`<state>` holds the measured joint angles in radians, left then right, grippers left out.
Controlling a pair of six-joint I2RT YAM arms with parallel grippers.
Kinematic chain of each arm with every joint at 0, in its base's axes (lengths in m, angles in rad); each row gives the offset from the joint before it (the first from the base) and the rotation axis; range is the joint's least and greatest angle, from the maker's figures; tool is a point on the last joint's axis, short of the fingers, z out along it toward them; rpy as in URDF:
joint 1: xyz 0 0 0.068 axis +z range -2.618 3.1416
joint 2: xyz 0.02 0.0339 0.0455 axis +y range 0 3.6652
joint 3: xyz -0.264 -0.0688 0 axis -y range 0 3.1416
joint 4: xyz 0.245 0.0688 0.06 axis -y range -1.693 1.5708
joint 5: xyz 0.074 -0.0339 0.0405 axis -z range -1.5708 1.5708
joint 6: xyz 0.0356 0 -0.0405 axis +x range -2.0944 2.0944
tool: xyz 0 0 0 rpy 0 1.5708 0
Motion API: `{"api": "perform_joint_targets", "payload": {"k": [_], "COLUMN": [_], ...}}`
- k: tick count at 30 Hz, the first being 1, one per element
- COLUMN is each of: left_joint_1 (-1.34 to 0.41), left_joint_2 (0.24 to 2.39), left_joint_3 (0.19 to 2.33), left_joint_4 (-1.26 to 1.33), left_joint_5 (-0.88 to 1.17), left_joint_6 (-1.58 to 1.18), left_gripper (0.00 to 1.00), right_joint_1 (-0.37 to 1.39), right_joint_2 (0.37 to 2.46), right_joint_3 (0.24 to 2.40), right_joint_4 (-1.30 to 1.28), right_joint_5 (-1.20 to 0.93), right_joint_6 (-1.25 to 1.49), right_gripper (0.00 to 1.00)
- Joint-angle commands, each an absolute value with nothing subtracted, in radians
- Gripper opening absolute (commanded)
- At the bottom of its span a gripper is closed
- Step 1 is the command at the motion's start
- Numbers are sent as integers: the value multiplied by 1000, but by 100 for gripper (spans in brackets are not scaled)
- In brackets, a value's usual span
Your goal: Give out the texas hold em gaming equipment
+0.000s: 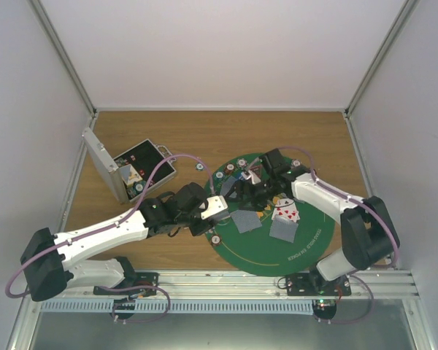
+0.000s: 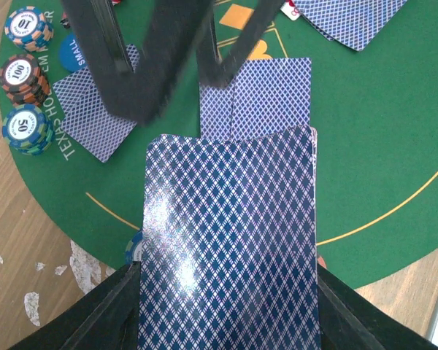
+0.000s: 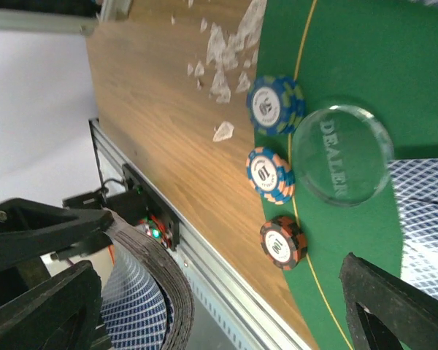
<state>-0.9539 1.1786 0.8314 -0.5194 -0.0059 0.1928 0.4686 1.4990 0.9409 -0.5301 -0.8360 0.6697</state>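
Left gripper (image 2: 230, 328) is clamping the deck (image 2: 230, 219), right gripper (image 3: 219, 292) is gaping; some cards (image 2: 266, 95) and chips (image 2: 25, 127) are already lying on the mat (image 2: 379, 146), so dealing seems unfinished.

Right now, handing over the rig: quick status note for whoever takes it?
Left gripper: shut on the deck, over the left edge of the mat.
Right gripper: open, empty, just ahead of the deck.
Done: face-down cards and face-up cards on the mat; chip stacks and dealer button at its edge.
To do: deal the rest of the deck; open case may hold more pieces.
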Motion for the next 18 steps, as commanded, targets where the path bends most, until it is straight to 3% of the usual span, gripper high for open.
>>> {"api": "perform_joint_targets", "payload": {"k": [1,12,18], "left_joint_1": [-962,-962,-962], "left_joint_2": [1155,1163,1164], "left_joint_3": [820,822,820], "left_joint_4": [-463,-458,-457], "left_joint_5": [-17,-9,-9], "left_joint_6": [189,191,190], "left_gripper": [56,56,56], "right_joint_1": [532,562,565], "right_joint_2": [1545,1570,1572], "right_joint_3": [973,966,968], "right_joint_4": [-531,-543,-545], "right_joint_5": [-877,-888,-899], "right_joint_6": [637,616,609], "right_gripper": [89,78,76]}}
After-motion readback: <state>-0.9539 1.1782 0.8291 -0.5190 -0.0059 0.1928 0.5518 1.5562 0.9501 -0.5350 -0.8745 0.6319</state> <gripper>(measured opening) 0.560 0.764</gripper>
